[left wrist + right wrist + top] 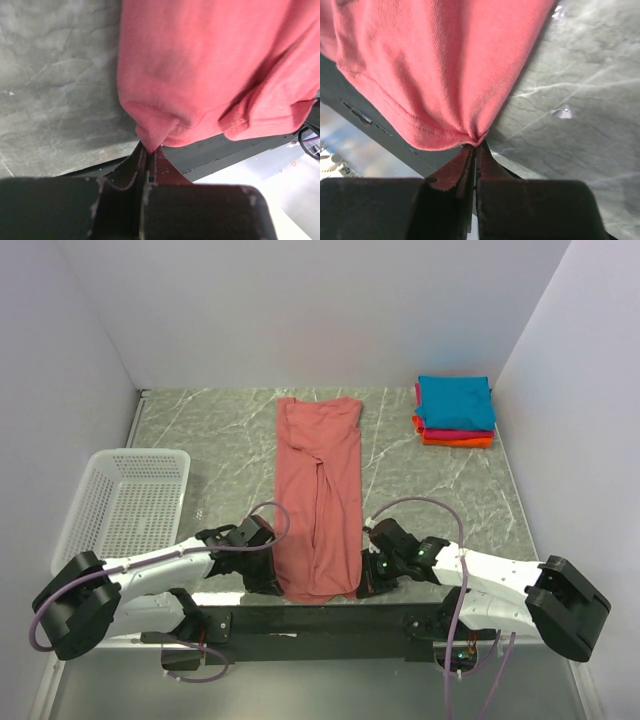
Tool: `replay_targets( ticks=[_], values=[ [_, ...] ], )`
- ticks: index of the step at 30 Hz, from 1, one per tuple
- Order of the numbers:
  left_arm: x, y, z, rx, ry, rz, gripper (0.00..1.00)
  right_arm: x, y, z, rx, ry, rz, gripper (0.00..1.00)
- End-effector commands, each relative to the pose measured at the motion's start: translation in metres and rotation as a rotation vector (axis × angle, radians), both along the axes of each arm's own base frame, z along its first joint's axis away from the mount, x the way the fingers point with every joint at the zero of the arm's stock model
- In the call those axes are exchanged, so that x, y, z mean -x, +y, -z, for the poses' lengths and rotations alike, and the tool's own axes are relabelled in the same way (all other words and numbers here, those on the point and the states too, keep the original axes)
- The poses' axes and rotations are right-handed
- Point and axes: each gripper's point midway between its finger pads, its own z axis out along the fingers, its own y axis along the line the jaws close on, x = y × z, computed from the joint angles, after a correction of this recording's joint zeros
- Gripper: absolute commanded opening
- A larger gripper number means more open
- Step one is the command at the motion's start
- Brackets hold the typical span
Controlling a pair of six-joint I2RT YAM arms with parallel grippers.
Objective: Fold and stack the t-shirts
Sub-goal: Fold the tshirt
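Salmon-red soft cloth t-shirt (320,490) lies folded lengthwise into a long narrow strip down the middle of the grey marble-patterned table (220,440), running from the far side to the near edge, where its hem end reaches the dark front bar. To the left of the strip, well apart from it, sits the white plastic mesh basket (140,452), rectangular, with its open top facing up. At the far right corner of the table rests a neat stack of flat rectangles: the teal-blue folded cloth tee (455,400) on top, the magenta-pink folded tee (455,433) showing as a thin band beneath it, and the orange folded tee (457,442) at the bottom. The left black two-finger gripper (149,150) is clenched on the near left corner of the salmon shirt (210,65), a small peak of cloth drawn between its tips. The right black two-finger gripper (476,145) is likewise pinched tight on the near right corner (435,60), the stitched hem gathered to a point at its tips. Both corners sit just above the table's near edge.
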Motion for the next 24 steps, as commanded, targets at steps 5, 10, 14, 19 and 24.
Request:
replay_targets(
  ticks=[5,10,14,19,24],
  values=[
    [-0.037,-0.012,-0.043,0.018,-0.179,-0.005,0.00,-0.036,0.013,-0.040,-0.004,-0.152,0.042,0.00],
    [-0.076,-0.016,-0.075,0.012,-0.310,-0.043,0.01,-0.080,0.017,-0.074,0.028,-0.311,0.100,0.00],
    [-0.118,-0.013,-0.095,0.018,-0.411,-0.124,0.01,-0.115,0.014,-0.085,0.074,-0.374,0.160,0.00],
    [-0.167,-0.013,-0.121,0.051,-0.519,-0.196,0.01,-0.168,0.017,-0.106,0.131,-0.468,0.235,0.00],
    [-0.215,-0.009,-0.125,0.035,-0.559,-0.242,0.01,-0.212,0.015,-0.115,0.182,-0.499,0.305,0.00]
  ],
)
